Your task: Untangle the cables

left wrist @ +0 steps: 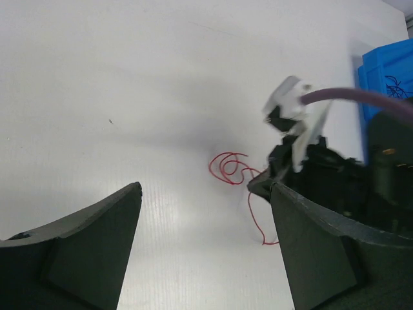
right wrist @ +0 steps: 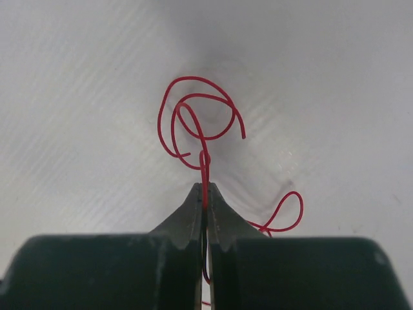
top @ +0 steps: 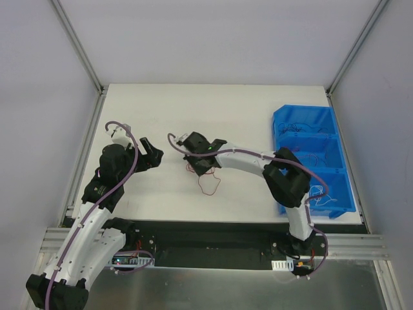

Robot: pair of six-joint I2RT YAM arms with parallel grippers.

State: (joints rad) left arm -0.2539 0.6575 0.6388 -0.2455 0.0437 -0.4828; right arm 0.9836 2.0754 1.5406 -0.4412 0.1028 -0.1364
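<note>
The red cable is gripped by the right claw, whose 2 fingers are pressed together on 1 strand. In the right wrist view, the cable rises out of the pinched tips at the centre of the frame. Above them it is coiled into several overlapping loops that lie on the white desk. A smaller red loop is seen at the lower right of the tips, beside the right finger.

In the top view, the right claw is placed near the middle of the desk. The red cable is spread just below it and slightly to its left.

The left claw is seen left of centre, apart from the cable, with its fingers spread and nothing between them. In the left wrist view, the left claw is seen released. The red cable lies beyond its tips, toward the right finger, and is met by the dark tip of the right claw.

A blue bin with 3 compartments is set at the right edge of the desk. Thin dark strands are held in its upper compartment, and a white strand in the lowest.
</note>
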